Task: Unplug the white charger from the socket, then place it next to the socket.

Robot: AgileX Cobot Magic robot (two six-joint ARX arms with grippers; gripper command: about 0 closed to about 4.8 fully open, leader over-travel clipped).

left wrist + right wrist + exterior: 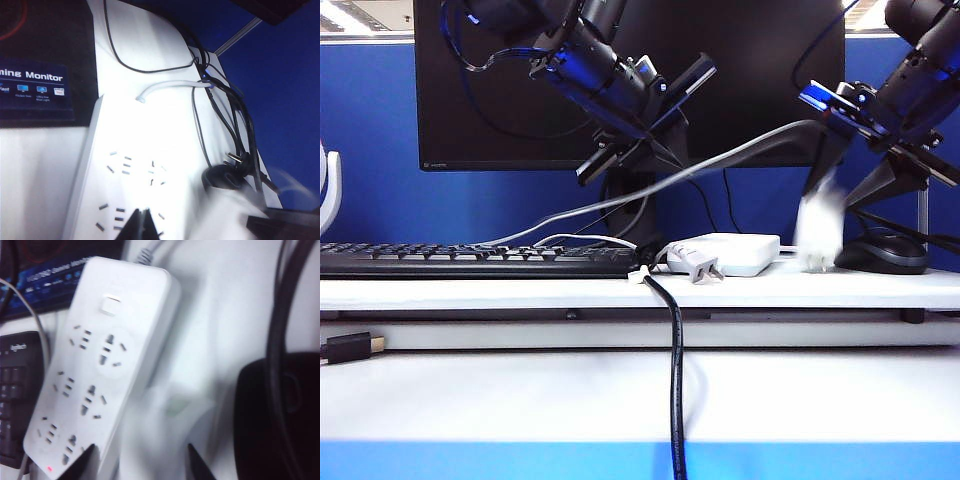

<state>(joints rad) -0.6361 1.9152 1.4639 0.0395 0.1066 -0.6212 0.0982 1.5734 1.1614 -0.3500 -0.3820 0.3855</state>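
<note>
The white charger [817,230] is a blurred white shape just off the right end of the socket [735,252], between it and the mouse. My right gripper [832,195] stands over it with its fingers spread. In the right wrist view the charger [170,425] is a pale smear beside the socket [100,360], between the two wide-apart fingertips of the right gripper [141,462]; neither pad visibly presses on it. My left gripper [677,162] hangs shut above the socket's left part. In its wrist view, the gripper's [142,222] closed tips overlie the socket's holes [135,170].
A black mouse [882,252] lies right of the charger. A small pronged plug [695,265] and a thick black cable [675,380] sit at the socket's front left. A keyboard [470,260] is at left, the monitor [620,80] behind. A pale cable [700,165] arcs over the socket.
</note>
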